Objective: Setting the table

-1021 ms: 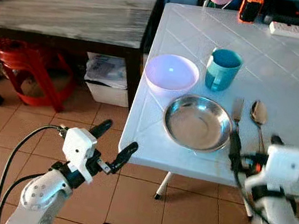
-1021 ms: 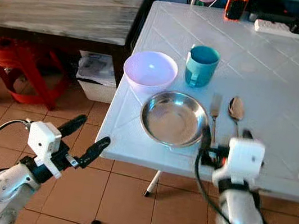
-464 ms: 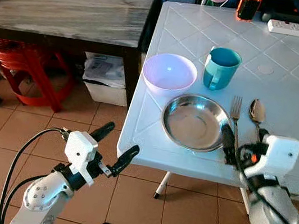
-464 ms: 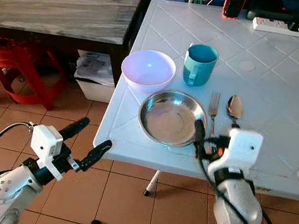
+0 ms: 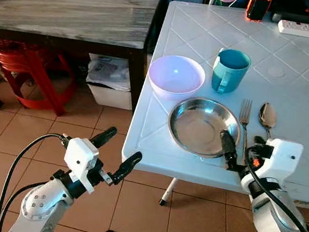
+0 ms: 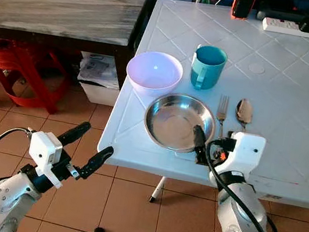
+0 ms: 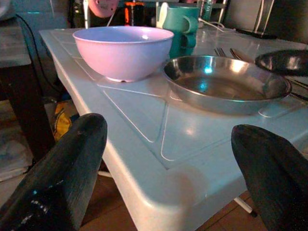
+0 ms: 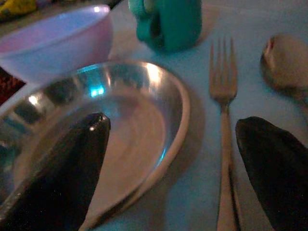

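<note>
Fingers of right gripper (image 8: 168,178) straddle steel plate (image 5: 203,125) rim beside fork (image 5: 244,115).

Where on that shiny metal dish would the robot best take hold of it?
Probably the thin raised rim of the metal dish, on its near right edge, coming from the robot's side. The right gripper already has its open jaws astride that rim, one finger inside, one outside by the fork.
</note>
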You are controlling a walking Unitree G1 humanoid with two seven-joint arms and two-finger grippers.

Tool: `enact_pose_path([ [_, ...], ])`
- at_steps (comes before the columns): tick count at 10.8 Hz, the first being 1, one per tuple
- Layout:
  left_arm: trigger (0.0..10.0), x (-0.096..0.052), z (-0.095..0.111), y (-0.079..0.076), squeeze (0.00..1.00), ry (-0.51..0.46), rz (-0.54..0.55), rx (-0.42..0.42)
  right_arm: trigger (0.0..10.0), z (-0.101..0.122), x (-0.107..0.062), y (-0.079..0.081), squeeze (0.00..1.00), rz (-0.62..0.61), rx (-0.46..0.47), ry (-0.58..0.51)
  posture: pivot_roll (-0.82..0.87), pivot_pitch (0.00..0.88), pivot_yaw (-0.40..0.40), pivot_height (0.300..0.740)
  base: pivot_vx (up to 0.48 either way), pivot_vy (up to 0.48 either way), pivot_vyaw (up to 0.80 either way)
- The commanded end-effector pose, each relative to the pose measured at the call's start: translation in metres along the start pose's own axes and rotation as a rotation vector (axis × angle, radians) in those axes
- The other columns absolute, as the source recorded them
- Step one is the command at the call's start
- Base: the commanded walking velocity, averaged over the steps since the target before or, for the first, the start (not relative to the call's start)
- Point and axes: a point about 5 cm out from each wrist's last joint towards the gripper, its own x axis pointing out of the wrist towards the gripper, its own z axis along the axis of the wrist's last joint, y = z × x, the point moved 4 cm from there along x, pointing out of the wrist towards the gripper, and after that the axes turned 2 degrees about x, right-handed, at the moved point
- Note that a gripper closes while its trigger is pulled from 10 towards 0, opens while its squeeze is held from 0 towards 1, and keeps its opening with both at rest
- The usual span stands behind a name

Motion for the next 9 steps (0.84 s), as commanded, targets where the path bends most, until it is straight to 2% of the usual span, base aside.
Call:
enact_pose_path([
  [1,10.0,-0.006,-0.004,0.003,0.0,0.023,0.008,0.011,10.0,-0.005,0.0,0.002,0.0,0.025,0.024,0.022,-0.13,0.216,0.076,0.74,0.0,0.0,0.0],
  [2,10.0,-0.006,-0.005,0.003,0.0,0.023,0.008,0.011,10.0,-0.004,0.001,0.005,0.0,0.035,0.027,0.021,-0.13,0.216,0.077,0.74,0.0,0.0,0.0],
  [3,10.0,-0.007,-0.007,0.003,0.0,0.025,0.008,0.011,10.0,-0.007,0.004,0.005,0.0,0.037,0.083,0.034,-0.13,0.222,0.075,0.74,0.0,0.0,0.0],
  [4,10.0,-0.007,-0.008,0.004,0.0,0.027,0.009,0.011,9.0,-0.007,0.004,0.007,0.0,0.053,0.093,0.033,-0.13,0.223,0.076,0.74,0.0,0.0,0.0],
  [5,10.0,-0.009,-0.01,0.004,0.0,0.032,0.012,0.01,3.9,-0.006,0.005,0.011,0.0,0.078,0.096,0.029,-0.13,0.225,0.076,0.74,0.0,0.0,0.0],
  [6,10.0,-0.01,-0.013,0.005,0.0,0.036,0.015,0.008,0.0,-0.007,0.007,0.01,0.0,0.072,0.122,0.033,-0.12,0.226,0.077,0.74,0.0,0.0,0.0],
  [9,10.0,-0.014,-0.02,0.007,0.0,0.045,0.018,0.009,0.0,-0.015,0.006,0.006,0.0,0.063,0.139,0.063,-0.12,0.23,0.082,0.74,0.0,0.0,0.0],
])
